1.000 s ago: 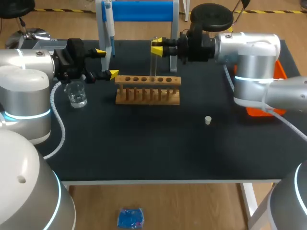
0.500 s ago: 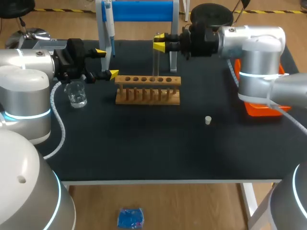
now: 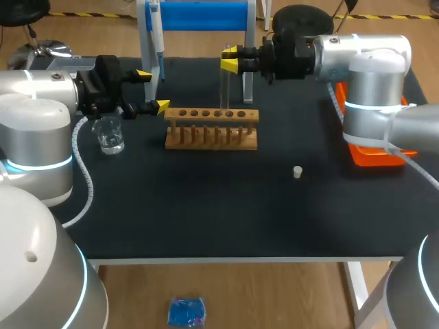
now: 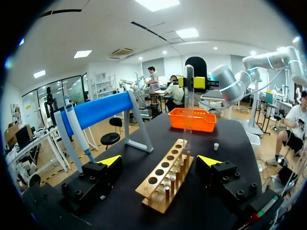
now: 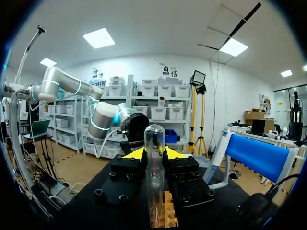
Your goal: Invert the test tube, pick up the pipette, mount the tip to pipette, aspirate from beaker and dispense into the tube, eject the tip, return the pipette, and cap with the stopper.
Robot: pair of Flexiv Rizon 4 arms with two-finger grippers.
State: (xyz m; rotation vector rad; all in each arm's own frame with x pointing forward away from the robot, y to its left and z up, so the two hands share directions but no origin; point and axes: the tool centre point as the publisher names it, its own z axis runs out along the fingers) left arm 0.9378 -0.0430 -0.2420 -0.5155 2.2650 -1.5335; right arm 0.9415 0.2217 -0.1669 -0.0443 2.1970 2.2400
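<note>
Two yellow-tipped fingers of the right gripper (image 3: 230,60) are clamping the test tube (image 3: 224,89) near its rounded upper end, its long axis hanging upright below them toward the wooden rack (image 3: 211,130), while the left gripper (image 3: 153,89) is waiting open, farther off.

Black table (image 3: 206,205), orange tray (image 3: 376,159), blue stand (image 3: 199,15), brown rack (image 3: 211,130), clear test tube (image 5: 154,143).

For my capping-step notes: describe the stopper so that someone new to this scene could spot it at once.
On the black tabletop, look between the long wooden test-tube rack and the orange plastic tray. The small white cylindrical stopper stands there alone on bare table, nearer the front than both. It is the only tiny opaque white piece, touching nothing.
</note>
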